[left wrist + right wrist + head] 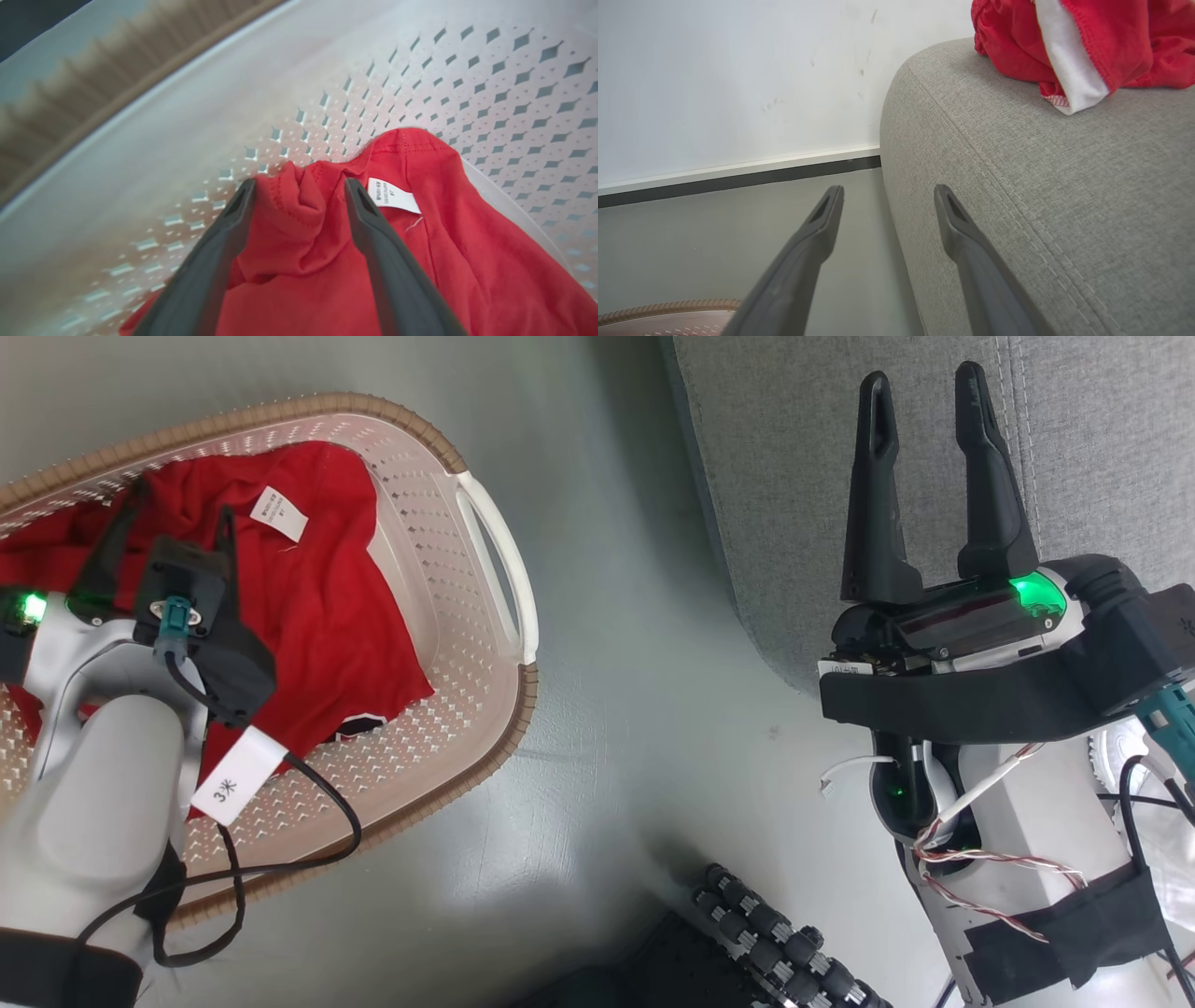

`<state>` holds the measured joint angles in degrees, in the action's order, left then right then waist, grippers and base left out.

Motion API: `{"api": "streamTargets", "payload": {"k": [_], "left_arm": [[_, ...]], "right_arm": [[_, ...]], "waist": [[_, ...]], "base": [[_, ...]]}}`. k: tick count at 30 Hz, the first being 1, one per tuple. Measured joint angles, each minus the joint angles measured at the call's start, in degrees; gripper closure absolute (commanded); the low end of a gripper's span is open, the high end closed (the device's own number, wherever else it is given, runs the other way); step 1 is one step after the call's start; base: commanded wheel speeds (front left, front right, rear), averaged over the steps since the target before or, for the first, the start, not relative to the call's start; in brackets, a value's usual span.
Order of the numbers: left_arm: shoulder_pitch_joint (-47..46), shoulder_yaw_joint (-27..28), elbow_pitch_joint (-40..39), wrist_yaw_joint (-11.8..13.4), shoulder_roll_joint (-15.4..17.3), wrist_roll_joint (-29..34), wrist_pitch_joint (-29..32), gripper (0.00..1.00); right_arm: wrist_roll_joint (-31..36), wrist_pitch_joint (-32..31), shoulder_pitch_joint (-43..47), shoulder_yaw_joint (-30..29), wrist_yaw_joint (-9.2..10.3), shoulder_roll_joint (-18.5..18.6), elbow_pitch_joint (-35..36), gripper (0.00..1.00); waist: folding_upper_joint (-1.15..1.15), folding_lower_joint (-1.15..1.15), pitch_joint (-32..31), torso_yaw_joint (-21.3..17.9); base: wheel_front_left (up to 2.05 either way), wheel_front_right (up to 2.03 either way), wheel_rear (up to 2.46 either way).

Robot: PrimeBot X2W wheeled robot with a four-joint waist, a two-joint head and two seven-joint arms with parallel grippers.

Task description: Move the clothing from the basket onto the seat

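Observation:
A red shirt with a small white label lies bunched in the cream basket with a brown rim. My left gripper reaches into the basket, open. In the left wrist view its fingers straddle a raised fold of the shirt close to the basket wall, with the label just right of them. My right gripper is open with nothing between its fingers, over the edge of the grey seat. A red garment with a white stripe lies on the seat.
Grey floor separates the basket from the seat. A white wall with a dark baseboard stands behind. A black ridged part of the robot's base shows at the bottom. A black cable with a white tag hangs over the basket rim.

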<state>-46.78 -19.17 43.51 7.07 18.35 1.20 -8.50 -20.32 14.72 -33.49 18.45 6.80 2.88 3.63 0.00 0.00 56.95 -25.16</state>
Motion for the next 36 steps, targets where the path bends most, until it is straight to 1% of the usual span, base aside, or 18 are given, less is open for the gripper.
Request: {"api": "streamTargets", "payload": {"k": [1, 2, 3, 4, 11, 15, 20, 29, 35, 36], "left_arm": [[0.00, -0.10, 0.14, 0.00, -0.07, 0.01, 0.00, 0.57], [0.00, -0.21, 0.26, 0.00, -0.05, 0.11, 0.00, 0.73], [-0.01, -0.33, 0.41, 0.00, -0.05, 0.37, 0.00, 0.96], [-0.01, -0.42, 0.53, 0.00, -0.07, 0.47, 0.00, 1.00], [-0.01, -0.67, 1.59, 0.00, -0.08, 0.83, -0.08, 1.00], [0.06, -1.04, 2.00, 0.00, -0.77, 0.83, -0.49, 1.00], [0.70, -1.46, 1.88, 0.00, -2.63, 0.65, -2.22, 1.00], [5.26, -1.94, -0.21, -0.04, -5.38, -0.99, -4.81, 1.00], [8.65, -1.65, -3.35, -0.18, -7.90, -3.32, -5.68, 1.00], [9.21, -1.66, -3.89, -0.53, -8.33, -3.77, -5.79, 1.00]], "right_arm": [[-0.11, 0.00, 0.01, 0.04, 0.00, 0.00, -0.01, 0.00], [-0.31, 0.00, 0.00, 0.11, 0.00, 0.00, -0.02, 0.00], [-0.36, 0.00, 0.00, 0.18, 0.00, 0.00, -0.04, 0.00], [-0.36, 0.00, 0.00, 0.23, 0.00, 0.00, -0.07, 0.00], [-0.86, 0.00, -0.04, 0.25, 0.02, 0.00, -0.41, 0.00], [-0.85, 0.00, -0.04, 0.04, 0.04, 0.00, -0.92, 0.00], [-0.81, 0.00, -0.03, -0.35, 0.10, -0.01, -2.23, 0.00], [0.90, 0.00, 0.16, -2.44, 0.24, 0.07, -4.54, 0.00], [2.33, 0.00, 1.71, -4.09, -0.11, 1.90, -6.36, 0.00], [2.56, 0.00, 2.21, -4.27, -0.20, 2.16, -6.55, 0.00]], "waist": [[0.00, 0.00, -0.01, -0.04], [0.00, 0.00, -0.02, -0.07], [0.00, 0.00, -0.04, -0.10], [0.00, 0.00, -0.05, -0.12], [0.00, 0.00, -0.28, -0.20], [0.00, 0.00, -0.89, 0.05], [0.00, 0.00, -2.12, 0.72], [0.00, 0.00, -5.66, 3.01], [0.00, 0.00, -8.91, 5.27], [0.00, 0.00, -9.52, 5.69]], "base": [[0.00, 0.00, 0.00], [0.00, 0.00, 0.00], [0.00, 0.00, 0.00], [0.00, 0.00, 0.00], [0.00, 0.00, 0.00], [0.00, 0.00, 0.00], [0.00, 0.00, 0.00], [0.00, 0.00, 0.00], [0.00, 0.00, 0.00], [0.00, 0.00, 0.00]]}}
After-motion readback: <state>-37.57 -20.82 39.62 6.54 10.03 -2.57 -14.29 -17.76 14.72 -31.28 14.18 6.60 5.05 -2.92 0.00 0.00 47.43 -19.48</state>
